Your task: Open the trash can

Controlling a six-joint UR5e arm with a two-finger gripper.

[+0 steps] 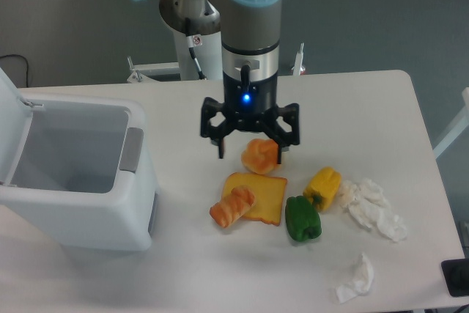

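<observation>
The white trash can [80, 214] stands at the table's left side with its lid [10, 126] swung up on the far left, so the empty inside shows. A grey latch button [132, 149] sits on its right rim. My gripper [250, 149] hangs open well to the right of the bin, over the table's middle. Its fingers point down with nothing between them. Its right finger is high above the table.
Food lies right of centre: a toast slice [260, 194], a croissant [232, 207], a green pepper [302, 218] and a yellow pepper [322, 185]. Crumpled white tissues [374, 207] lie at the right, and one more tissue [357, 278] lies near the front edge.
</observation>
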